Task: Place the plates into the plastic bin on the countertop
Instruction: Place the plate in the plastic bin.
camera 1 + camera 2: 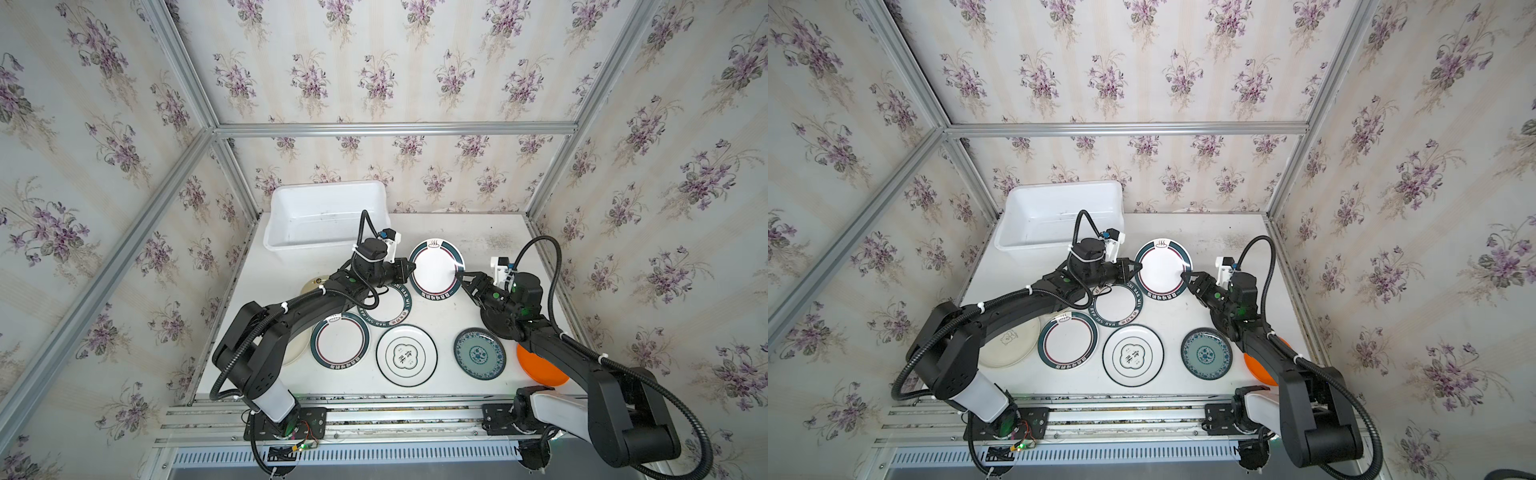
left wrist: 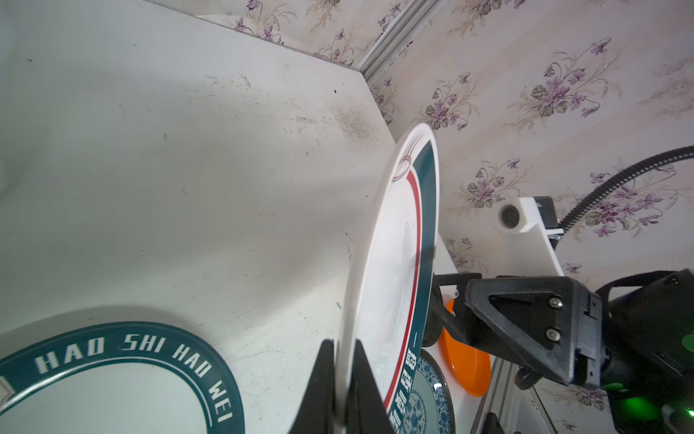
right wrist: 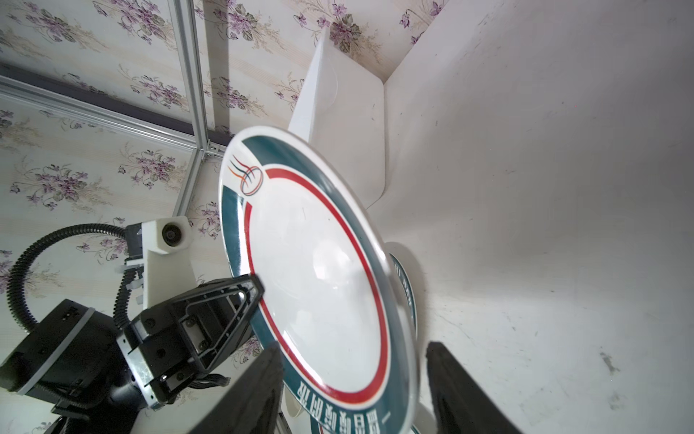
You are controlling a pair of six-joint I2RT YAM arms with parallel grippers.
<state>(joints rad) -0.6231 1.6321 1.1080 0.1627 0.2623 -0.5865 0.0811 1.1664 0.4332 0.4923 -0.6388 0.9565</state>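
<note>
**Enclosed two-arm work cell.** A flat white countertop (image 1: pixel 444 318), scuffed and flecked with dark specks (image 1: pixel 498 241) toward its upper right corner, fills the lower centre of both top views. Cream striped wallpaper with purple flower sprays (image 1: pixel 374 79) closes it on three sides, joined by aluminium frame rails (image 1: pixel 395 128). A slotted metal panel (image 1: pixel 353 457) runs along the bottom edge.

A white rectangular plastic bin with a rolled rim (image 1: pixel 307 246) stands at the upper left of the surface, against the rear wall. Just right of it, at frame centre, a round white plate with a dark-green rim band and red inner line (image 1: pixel 436 270) is held clear of the countertop, its face tilted toward the front.

The left gripper (image 1: pixel 409 268) is clamped on the plate's left-hand rim; in the left wrist view both fingers (image 2: pixel 319 375) press the plate's edge. The right gripper (image 1: pixel 459 274) stands released, its jaws spread either side of the opposite rim, with gaps showing in the right wrist view.

On the surface, all outside the bin, lie:
- a green-banded plate lettered HAO SHI HAO WEI (image 1: pixel 390 309)
- a second green-banded plate (image 1: pixel 340 340)
- a white plate with a thin black rim (image 1: pixel 407 355)
- a blue-green patterned plate (image 1: pixel 479 353)
- an orange plate (image 1: pixel 536 370), partly under the right arm (image 1: pixel 582 361)
- a cream plate (image 1: pixel 1009 345), partly under the left arm (image 1: pixel 1009 305)
</note>
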